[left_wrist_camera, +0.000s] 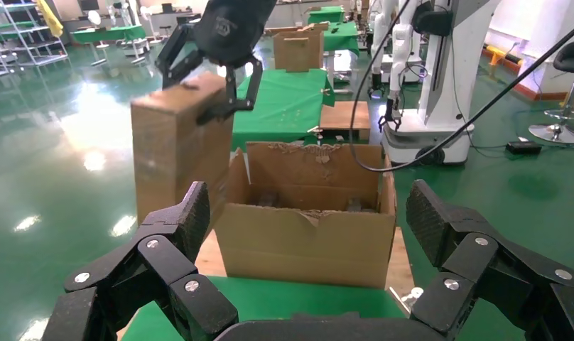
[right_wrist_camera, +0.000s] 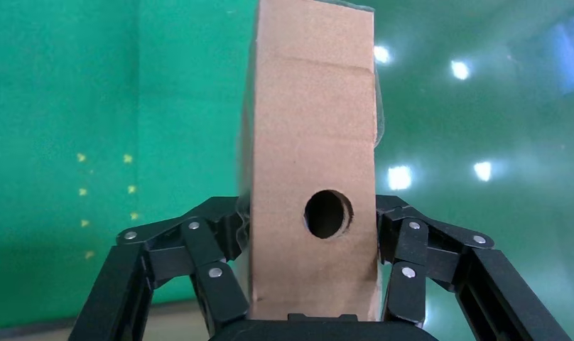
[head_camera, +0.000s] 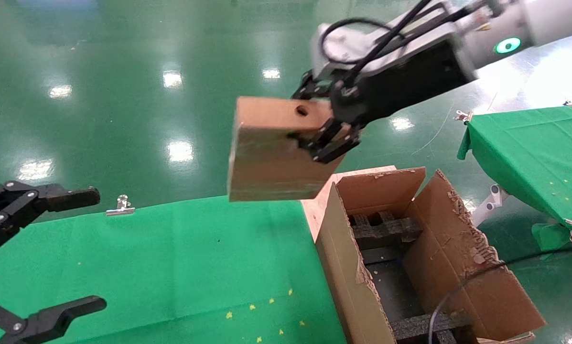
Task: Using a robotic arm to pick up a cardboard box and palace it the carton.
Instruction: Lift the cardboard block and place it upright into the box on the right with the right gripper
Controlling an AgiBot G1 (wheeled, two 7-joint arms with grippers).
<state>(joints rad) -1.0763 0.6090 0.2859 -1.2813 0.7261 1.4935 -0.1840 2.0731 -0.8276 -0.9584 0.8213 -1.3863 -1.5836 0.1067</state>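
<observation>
The small brown cardboard box hangs in the air, held by my right gripper, which is shut on its right end. A round hole shows in its narrow top face. In the right wrist view the box stands between the fingers, clamped from both sides. It hovers above and left of the big torn carton, just beyond the carton's far left corner. Black foam inserts line the carton's inside. From the left wrist, the held box is up left of the carton. My left gripper is open and empty.
A green-clothed table lies below the box, with a metal clip at its far edge. Another green table stands at the right. A black cable hangs above the carton. Glossy green floor lies beyond.
</observation>
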